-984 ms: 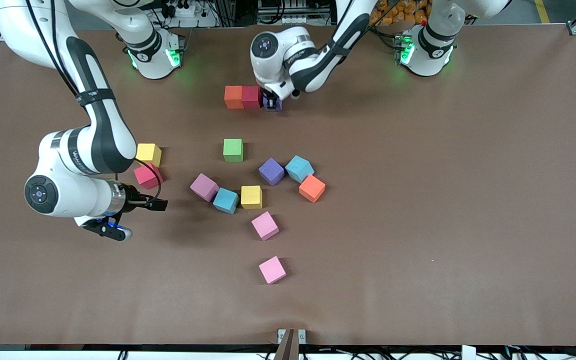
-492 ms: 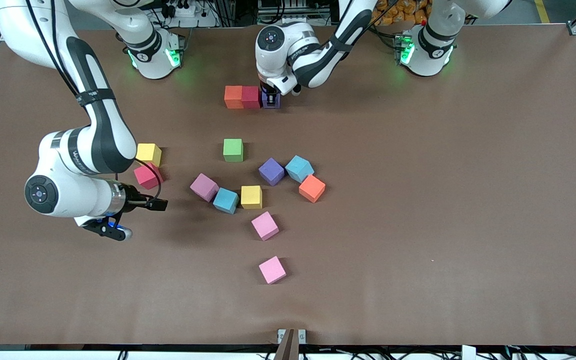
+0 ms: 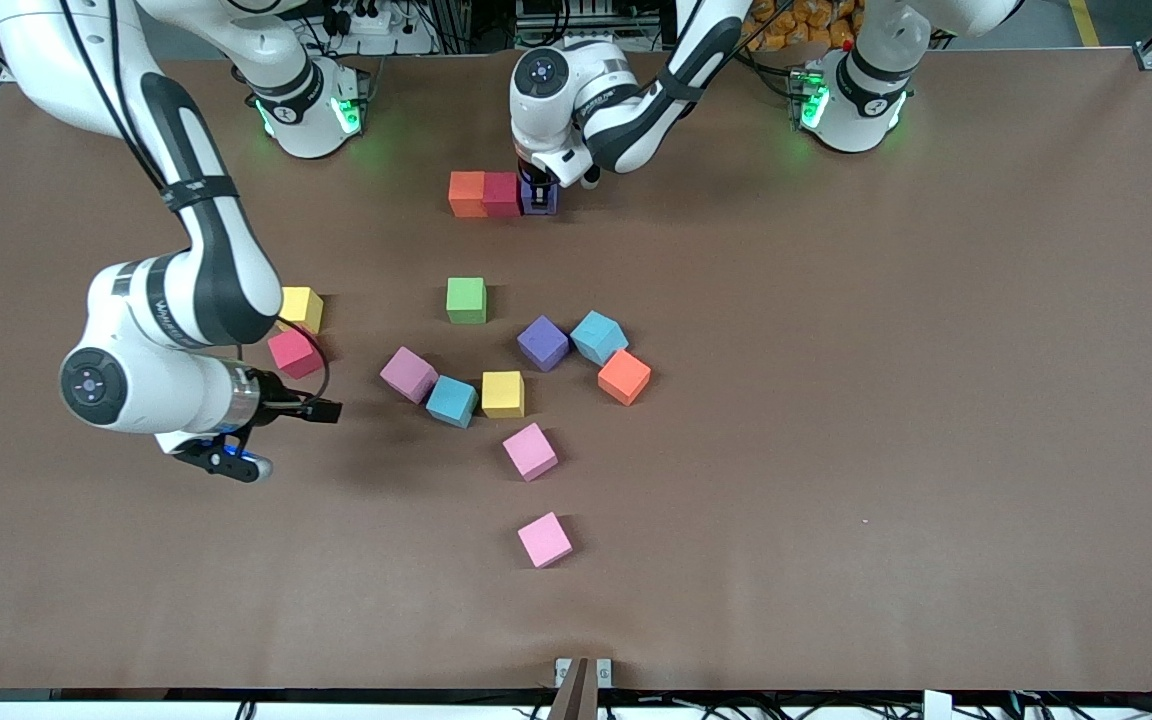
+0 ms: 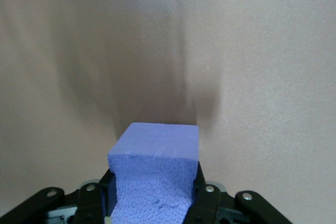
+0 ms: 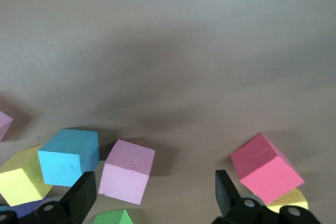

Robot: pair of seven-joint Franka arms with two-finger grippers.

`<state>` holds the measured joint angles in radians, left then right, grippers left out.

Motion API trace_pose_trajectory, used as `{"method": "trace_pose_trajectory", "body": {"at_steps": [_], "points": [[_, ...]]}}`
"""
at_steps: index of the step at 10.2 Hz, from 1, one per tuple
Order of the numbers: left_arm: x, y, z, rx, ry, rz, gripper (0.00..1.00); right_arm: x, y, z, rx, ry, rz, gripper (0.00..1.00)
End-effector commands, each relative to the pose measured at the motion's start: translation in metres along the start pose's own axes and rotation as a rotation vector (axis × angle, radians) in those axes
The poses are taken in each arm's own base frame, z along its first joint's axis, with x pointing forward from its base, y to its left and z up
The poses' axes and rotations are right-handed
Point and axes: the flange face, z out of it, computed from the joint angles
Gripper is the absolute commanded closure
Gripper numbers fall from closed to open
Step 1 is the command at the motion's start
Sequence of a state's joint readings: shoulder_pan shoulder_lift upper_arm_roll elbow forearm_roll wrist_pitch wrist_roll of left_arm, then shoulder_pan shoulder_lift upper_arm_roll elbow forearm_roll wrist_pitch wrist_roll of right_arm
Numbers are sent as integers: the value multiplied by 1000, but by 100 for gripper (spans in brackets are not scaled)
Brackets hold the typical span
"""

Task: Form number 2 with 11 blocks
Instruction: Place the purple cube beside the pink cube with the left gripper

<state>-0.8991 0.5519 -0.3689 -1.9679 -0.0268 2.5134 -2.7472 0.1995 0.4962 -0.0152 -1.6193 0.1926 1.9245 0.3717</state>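
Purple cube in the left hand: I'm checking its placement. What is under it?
The left hand, shut on the purple cube, holds it beside the red cube, with only brown table around. Whether the cube touches the table is hidden.

I see brown table: orange cube touching red cube near bases; loose cubes scattered mid-table; two bright pink cubes nearer camera.

The table is evenly lit from overhead — soft shadows are cast beside each cube. Green glow is seen at both arm bases; the wrist views are slightly soft.
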Motion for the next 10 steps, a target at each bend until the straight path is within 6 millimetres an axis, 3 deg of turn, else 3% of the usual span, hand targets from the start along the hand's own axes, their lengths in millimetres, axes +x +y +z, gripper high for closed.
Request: {"method": "trace_pose_trajectory", "body": {"at_steps": [1, 3, 6, 8, 10], "points": [[0, -7, 1, -9, -12, -102, 100, -18, -43, 16, -9, 10, -70, 0], [-1, -6, 3, -7, -13, -103, 100, -28, -53, 18, -19, -6, -145, 0], [-2, -4, 2, -10, -24, -105, 100, -62, -57, 20, -37, -34, -185, 0], [-5, -3, 1, -11, -30, -105, 100, -82, -59, 41, -48, -19, -206, 0], [-6, 0, 5, -8, -29, -108, 100, -88, -39, 73, -56, 14, -220, 0]]}}
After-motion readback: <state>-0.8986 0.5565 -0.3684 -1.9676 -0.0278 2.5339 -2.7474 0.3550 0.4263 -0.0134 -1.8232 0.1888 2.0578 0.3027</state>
